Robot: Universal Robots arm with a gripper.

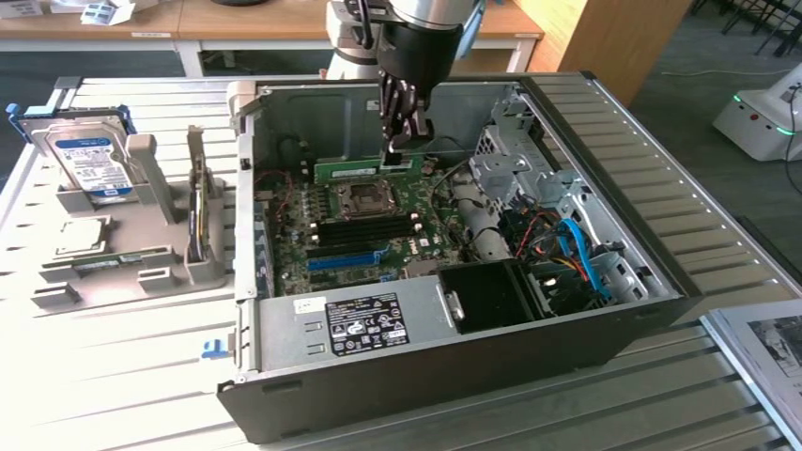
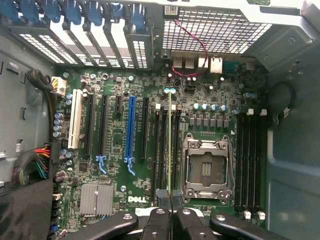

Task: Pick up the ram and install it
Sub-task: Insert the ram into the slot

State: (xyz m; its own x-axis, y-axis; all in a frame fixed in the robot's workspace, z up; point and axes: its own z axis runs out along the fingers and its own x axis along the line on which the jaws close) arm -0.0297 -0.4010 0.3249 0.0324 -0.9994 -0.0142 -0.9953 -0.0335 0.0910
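The ram (image 1: 361,170), a long green stick, hangs level inside the open computer case (image 1: 652,282), over the memory slots between the processor socket (image 1: 360,197) and the blue slot on the motherboard. My gripper (image 1: 401,148) reaches down from above and is shut on the stick's upper edge near one end. In the wrist view the ram (image 2: 170,145) shows edge-on as a thin green line between my black fingers (image 2: 159,222). It runs along the black memory slots (image 2: 161,150) beside the socket (image 2: 207,167). I cannot tell whether it touches a slot.
A grey holder (image 1: 131,268) on the exterior view's left carries a blue-labelled hard drive (image 1: 85,162) and a square silver processor chip (image 1: 78,235). Inside the case are a power supply (image 1: 363,324), a black fan shroud (image 1: 495,296), blue and red cables (image 1: 579,249) and a drive cage (image 1: 508,155).
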